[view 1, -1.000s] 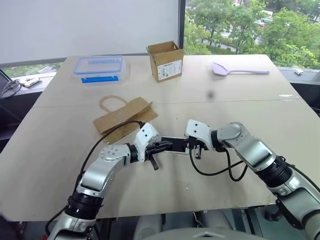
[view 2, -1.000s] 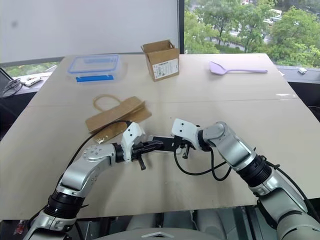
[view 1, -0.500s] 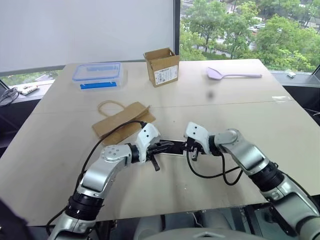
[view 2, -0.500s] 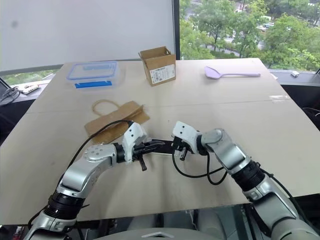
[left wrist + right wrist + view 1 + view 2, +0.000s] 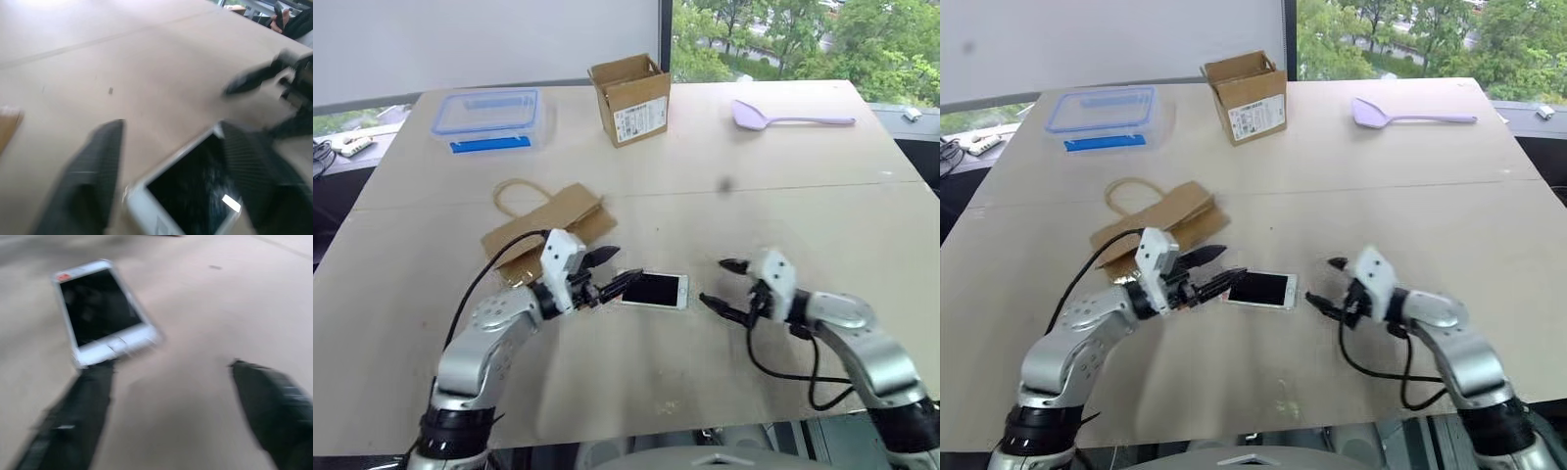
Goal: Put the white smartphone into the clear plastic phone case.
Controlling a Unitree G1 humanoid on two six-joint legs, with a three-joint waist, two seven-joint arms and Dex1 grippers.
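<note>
Phone case undiscernible; white smartphone flat on table

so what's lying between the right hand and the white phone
Nothing: in the left eye view only bare table separates the right hand from the white smartphone.

Your white smartphone is lying flat on the table, screen up, black glass with white bezel and rounded corners. Whether the clear plastic phone case is actually on it, you honestly can't tell; there's no visible shell edge around it.
</note>
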